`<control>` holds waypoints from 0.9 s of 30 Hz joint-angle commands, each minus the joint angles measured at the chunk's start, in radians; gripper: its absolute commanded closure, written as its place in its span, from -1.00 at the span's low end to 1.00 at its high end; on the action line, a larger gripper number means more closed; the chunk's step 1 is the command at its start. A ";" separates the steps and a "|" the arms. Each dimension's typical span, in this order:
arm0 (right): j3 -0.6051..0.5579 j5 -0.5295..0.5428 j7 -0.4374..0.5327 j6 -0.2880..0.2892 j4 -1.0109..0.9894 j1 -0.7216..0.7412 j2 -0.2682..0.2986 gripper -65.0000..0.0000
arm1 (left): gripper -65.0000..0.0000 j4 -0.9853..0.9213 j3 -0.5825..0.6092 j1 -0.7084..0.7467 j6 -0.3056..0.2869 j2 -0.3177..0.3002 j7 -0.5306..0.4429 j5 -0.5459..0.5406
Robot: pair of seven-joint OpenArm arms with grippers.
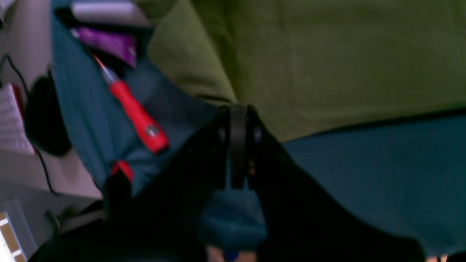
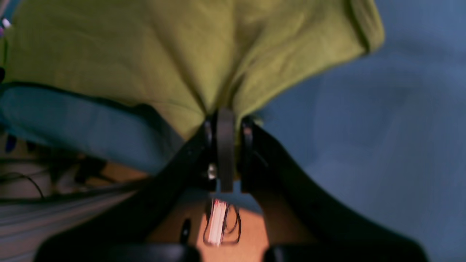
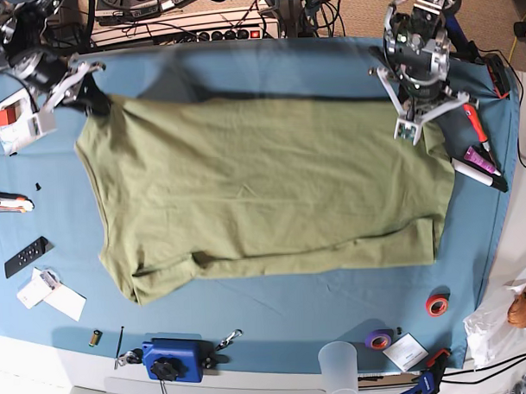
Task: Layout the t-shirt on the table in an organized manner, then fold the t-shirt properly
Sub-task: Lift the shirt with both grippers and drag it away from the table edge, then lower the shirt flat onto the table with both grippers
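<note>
The olive-green t-shirt (image 3: 263, 197) lies spread across the teal table (image 3: 276, 326), with its far edge pulled taut between both grippers and lifted a little. At that edge's corner on the base view's right, my left gripper (image 3: 414, 129) is shut on the cloth. In the left wrist view the closed jaws (image 1: 238, 109) meet the t-shirt (image 1: 327, 54) at its hem. My right gripper (image 3: 97, 103) is shut on the opposite far corner. In the right wrist view the t-shirt (image 2: 145, 54) bunches into folds that run into the right gripper (image 2: 225, 114). The near hem is rumpled.
A red-handled screwdriver (image 3: 473, 125), a purple item (image 3: 478, 159) and a marker (image 3: 480, 176) lie just right of the shirt. Tape rolls (image 3: 437, 305) (image 3: 378, 338), a clear cup (image 3: 338, 363) and a blue tool (image 3: 174, 360) line the front edge. A remote (image 3: 26, 257) and cards (image 3: 55, 295) lie left.
</note>
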 commanded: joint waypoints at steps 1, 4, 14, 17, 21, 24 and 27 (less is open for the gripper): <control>0.008 0.024 0.021 0.001 0.014 -0.014 0.016 1.00 | 1.00 0.018 -0.004 0.011 0.023 -0.008 -0.002 0.044; 0.008 0.024 0.021 0.001 0.014 -0.041 0.016 1.00 | 1.00 0.018 -0.004 0.043 0.038 -0.008 -0.003 0.078; 0.008 0.013 0.021 0.001 0.014 -0.043 0.011 1.00 | 1.00 0.025 -0.004 0.056 0.052 -0.008 -0.014 0.090; 0.008 -0.030 0.045 0.001 0.014 -0.034 0.011 1.00 | 1.00 0.043 -0.004 0.053 0.053 -0.008 -0.042 0.090; 0.008 -0.051 0.060 0.001 0.014 0.006 0.011 1.00 | 1.00 0.079 -0.004 0.051 0.112 -0.008 -0.124 0.090; 0.007 -0.051 0.064 0.001 0.014 0.044 0.011 1.00 | 1.00 0.087 -0.004 0.027 0.130 -0.008 -0.183 0.069; 0.006 -0.066 0.070 0.001 0.014 0.075 0.011 1.00 | 1.00 0.086 -0.004 -0.015 0.129 -0.007 -0.235 -0.021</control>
